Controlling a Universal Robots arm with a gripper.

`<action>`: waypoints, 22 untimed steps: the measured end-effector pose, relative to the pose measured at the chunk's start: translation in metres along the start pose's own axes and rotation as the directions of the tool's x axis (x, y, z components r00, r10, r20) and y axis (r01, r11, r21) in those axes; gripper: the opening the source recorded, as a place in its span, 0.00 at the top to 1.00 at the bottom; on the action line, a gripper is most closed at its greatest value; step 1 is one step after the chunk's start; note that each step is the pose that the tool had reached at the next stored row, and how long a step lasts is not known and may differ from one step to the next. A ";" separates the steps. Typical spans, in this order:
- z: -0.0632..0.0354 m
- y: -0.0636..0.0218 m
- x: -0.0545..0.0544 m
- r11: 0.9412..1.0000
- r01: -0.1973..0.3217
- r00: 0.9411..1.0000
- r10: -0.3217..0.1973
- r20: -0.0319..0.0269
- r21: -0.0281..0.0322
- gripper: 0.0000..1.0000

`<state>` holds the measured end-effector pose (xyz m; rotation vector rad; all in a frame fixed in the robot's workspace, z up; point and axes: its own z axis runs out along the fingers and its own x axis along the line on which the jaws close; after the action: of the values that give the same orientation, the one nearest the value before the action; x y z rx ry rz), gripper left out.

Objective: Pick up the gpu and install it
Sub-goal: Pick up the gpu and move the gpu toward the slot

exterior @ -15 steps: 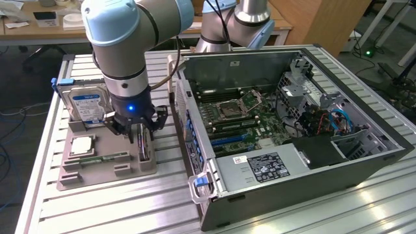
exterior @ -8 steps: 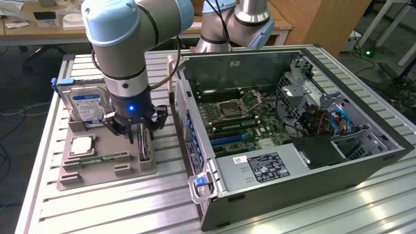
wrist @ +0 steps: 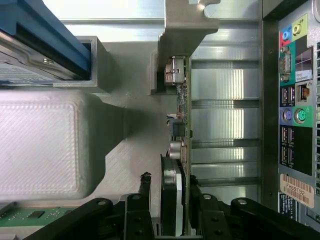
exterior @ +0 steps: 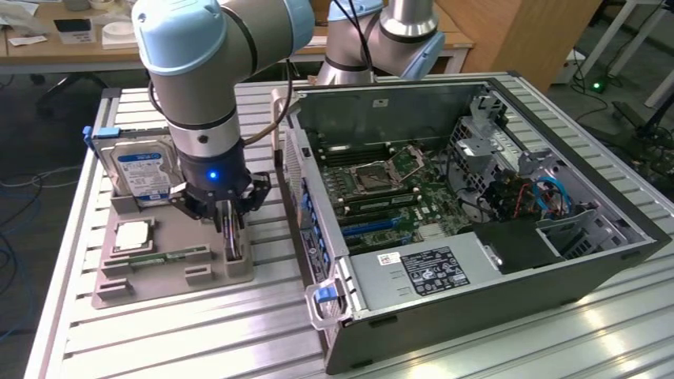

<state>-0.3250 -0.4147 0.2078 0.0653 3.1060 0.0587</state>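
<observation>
The gpu (exterior: 232, 241) stands on edge in a slot of the grey holder tray (exterior: 158, 288), its green board and dark cooler seen edge-on as the gpu (wrist: 179, 125) in the wrist view. My gripper (exterior: 226, 215) is lowered straight over it, jaws straddling the card's near end. In the wrist view my gripper (wrist: 170, 200) has one black finger (wrist: 145, 197) a small gap away from the cooler side and the other close against the board side. The jaws are half open, and the card still rests in its slot.
The tray also holds an upright hard drive (exterior: 142, 170), a processor (exterior: 132, 235) and a memory strip (exterior: 169, 257). At the exterior view's right, the open computer case (exterior: 589, 260) lies with its motherboard (exterior: 390, 189) exposed. Its rear port panel (wrist: 295, 100) is close beside the card.
</observation>
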 end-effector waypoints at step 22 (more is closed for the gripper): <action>0.0009 0.0001 -0.004 1.000 0.000 1.000 0.000 -0.001 0.000 0.68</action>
<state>-0.3209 -0.4147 0.2070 0.0654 3.1068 0.0586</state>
